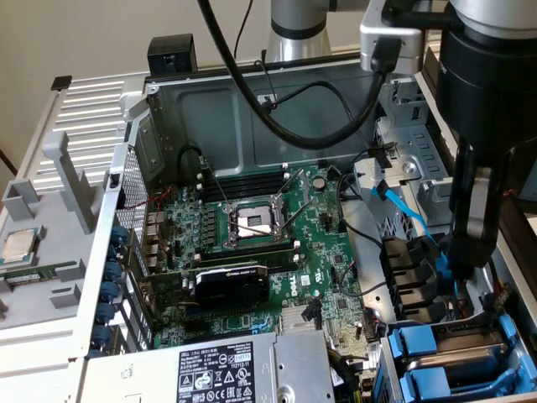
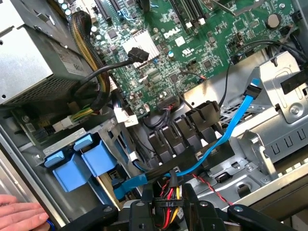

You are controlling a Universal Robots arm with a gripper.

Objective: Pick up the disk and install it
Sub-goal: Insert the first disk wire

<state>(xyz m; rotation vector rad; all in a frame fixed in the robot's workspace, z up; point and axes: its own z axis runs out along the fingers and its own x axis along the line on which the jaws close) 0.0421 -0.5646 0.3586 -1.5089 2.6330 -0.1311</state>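
One arm points straight down, gripper (image 2: 169,211) parted and empty over the black drive slots (image 1: 409,267).

You see an open computer case (image 1: 210,109) with a green motherboard (image 1: 323,277) covering its floor. Near the middle of the board sits the metal-framed processor socket (image 1: 252,222), and a black expansion card (image 1: 231,281) lies just beside it, toward the near edge of the case. A grey power supply box (image 1: 218,369) with a black-and-white label sits at that near edge. A blue flat cable (image 1: 403,210) runs along the case's side at the exterior view's right. Outside the case, on the grey panel (image 1: 92,126) at the exterior view's left, lies a small square processor chip (image 1: 21,245).
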